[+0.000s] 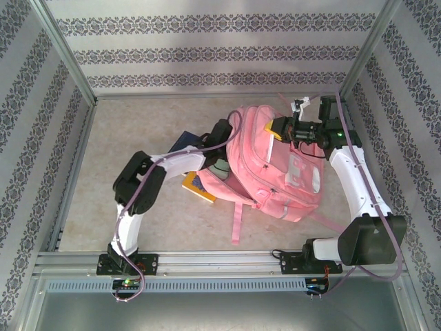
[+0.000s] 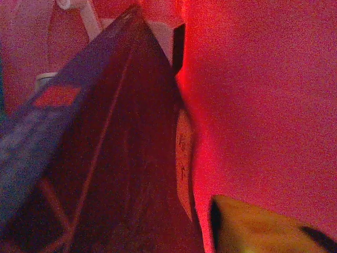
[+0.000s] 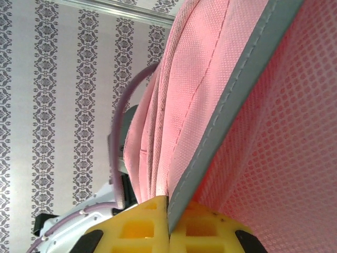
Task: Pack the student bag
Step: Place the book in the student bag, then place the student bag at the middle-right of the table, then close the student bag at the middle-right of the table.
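Beige speckled counter (image 1: 131, 124) boxed by grey damask-striped walls (image 1: 207, 41). Dark blue book (image 1: 183, 142) and yellow book (image 1: 198, 186) left of centre, just beside large pink fabric student bag (image 1: 275, 172) lying centre-right on counter. Left gripper (image 1: 220, 132) inside bag's open mouth; jaws partly open. Right gripper (image 1: 279, 129) at bag's upper middle, yellow jaws clamped on its grey-trimmed pink edge.

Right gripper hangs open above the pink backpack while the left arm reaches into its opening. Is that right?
Not quite. The right gripper is not hanging open: it is shut on a grey-trimmed edge of the student bag, as the right wrist view shows. The rest stands: in the top external view, the left arm reaches into the bag's opening.
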